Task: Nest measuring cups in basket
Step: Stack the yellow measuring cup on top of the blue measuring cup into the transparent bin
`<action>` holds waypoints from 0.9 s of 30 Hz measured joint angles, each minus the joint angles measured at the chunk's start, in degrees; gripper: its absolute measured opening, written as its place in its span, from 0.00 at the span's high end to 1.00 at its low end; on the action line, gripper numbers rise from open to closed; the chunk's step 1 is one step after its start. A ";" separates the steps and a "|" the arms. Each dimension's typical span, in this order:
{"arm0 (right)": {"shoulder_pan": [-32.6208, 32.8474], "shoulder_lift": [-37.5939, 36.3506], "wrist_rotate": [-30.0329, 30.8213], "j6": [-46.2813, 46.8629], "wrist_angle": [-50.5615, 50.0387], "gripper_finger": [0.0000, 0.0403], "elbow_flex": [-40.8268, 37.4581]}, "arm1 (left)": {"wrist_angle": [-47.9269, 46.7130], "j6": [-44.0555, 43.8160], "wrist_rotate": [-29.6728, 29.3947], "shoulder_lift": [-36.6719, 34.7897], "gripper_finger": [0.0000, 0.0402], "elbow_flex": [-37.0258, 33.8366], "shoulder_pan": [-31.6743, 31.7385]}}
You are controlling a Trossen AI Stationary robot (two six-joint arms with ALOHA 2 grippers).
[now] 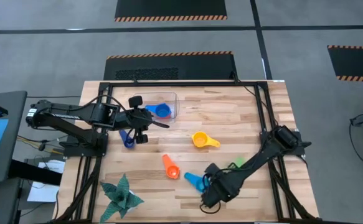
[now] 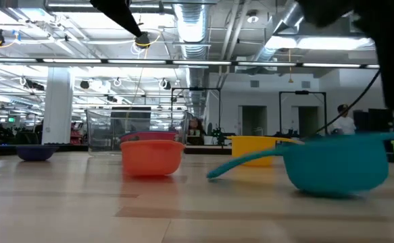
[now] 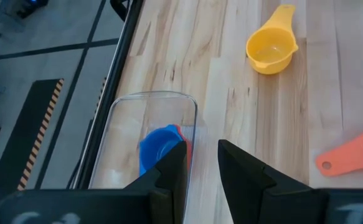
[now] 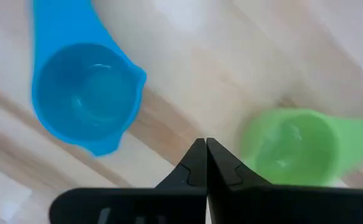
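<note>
The clear basket (image 1: pixel 169 99) (image 3: pixel 128 124) (image 2: pixel 109 131) stands on the table's far left part. A blue cup (image 3: pixel 158 146) sits inside it, on a red one (image 3: pixel 182 140). My left gripper (image 3: pixel 203 168) (image 1: pixel 156 122) hovers open over the basket's near rim, touching nothing. On the table rest a yellow cup (image 1: pixel 201 139) (image 3: pixel 269 51), an orange cup (image 1: pixel 170 167) (image 2: pixel 151 156), a light blue cup (image 1: pixel 193 180) (image 4: pixel 84 99), a green cup (image 1: pixel 237 163) (image 4: pixel 290 146) and a dark blue cup (image 1: pixel 127 138). My right gripper (image 4: pixel 205 152) (image 1: pixel 212 175) is shut above the bare table between the light blue and green cups.
A teal spiky paper plant (image 1: pixel 122 196) stands near the table's near left corner. A black frame (image 1: pixel 181 84) runs round the table's edges. Bare wood (image 1: pixel 237 112) lies to the right of the basket and beyond the yellow cup.
</note>
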 joint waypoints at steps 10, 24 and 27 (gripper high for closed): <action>-7.99 -5.84 18.57 8.42 -15.46 0.97 4.96 | 6.72 1.30 3.07 1.57 0.80 0.09 0.96; -23.46 -33.39 45.54 -16.31 -14.92 0.97 1.91 | 27.16 4.04 10.98 19.07 0.80 0.00 0.88; -26.24 -39.57 45.63 -21.93 -14.68 0.97 1.87 | 33.49 5.76 11.63 25.06 0.80 2.61 0.88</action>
